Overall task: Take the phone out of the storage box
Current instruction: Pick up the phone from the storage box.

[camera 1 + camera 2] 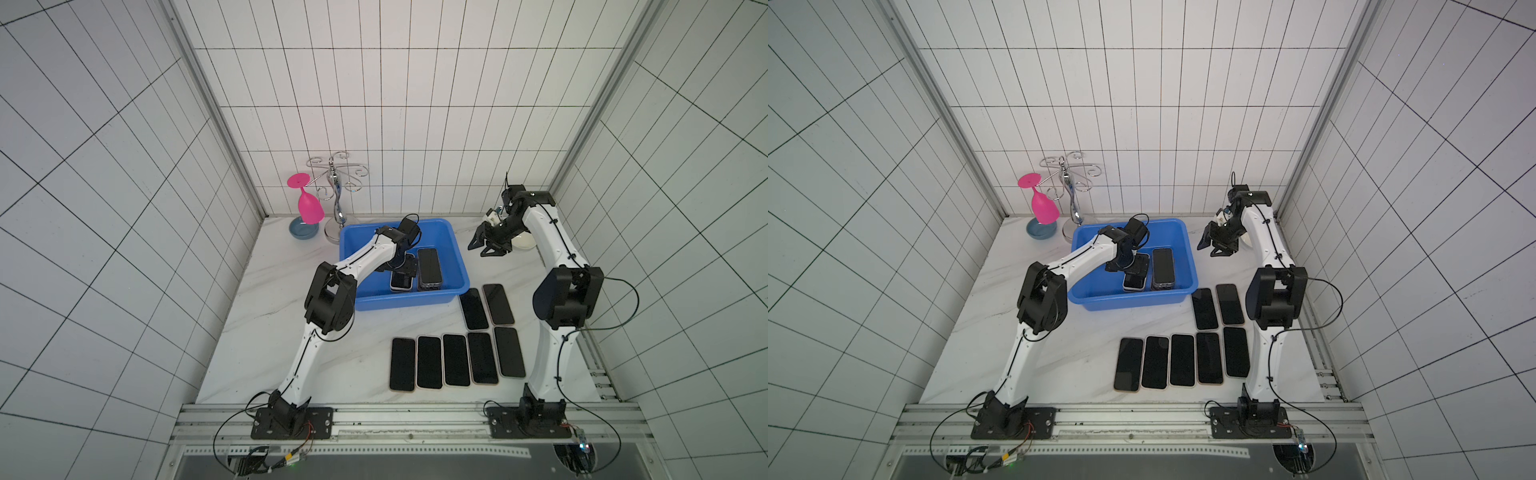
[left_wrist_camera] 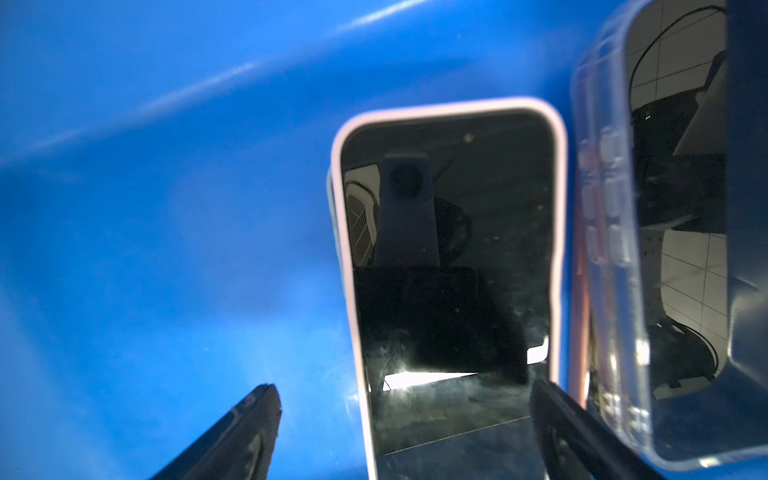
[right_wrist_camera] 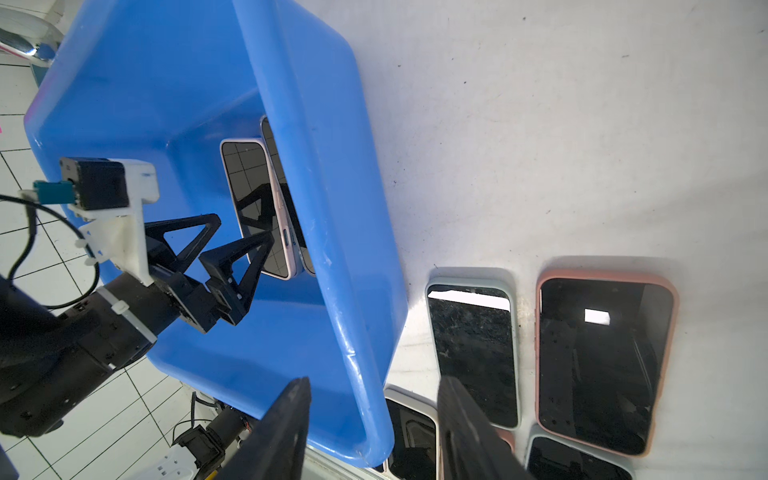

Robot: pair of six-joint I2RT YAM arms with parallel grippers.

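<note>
We find the storage box [image 1: 456, 254] standing on the surface [image 1: 266, 332], toward its rear centre. The white-cased phone [image 1: 400, 283] lies screen up on another phone in the box, at the end nearest the arm bases. A clear-cased phone [image 1: 429, 266] lies just beside it on the right-arm side, sitting higher, apparently on top of another handset.

The left end effector [image 2: 403, 384] is down inside the box, directly over the white-cased phone. Its jaws stand wide apart and clamp nothing. In the left wrist view one finger [image 2: 249, 428] is over bare blue floor. The other is at the phone's edge, next to the clear-cased phone [image 2: 665, 232].

The right end effector [image 1: 478, 248] hangs above the surface just outside the box's right-arm wall. Its jaws are parted, with nothing between them.

Outside the box, both top views show a row of five phones [image 1: 456, 359] lying face up on the near surface. Two more phones [image 1: 473, 308] lie behind that row, close to the box's near corner.
</note>
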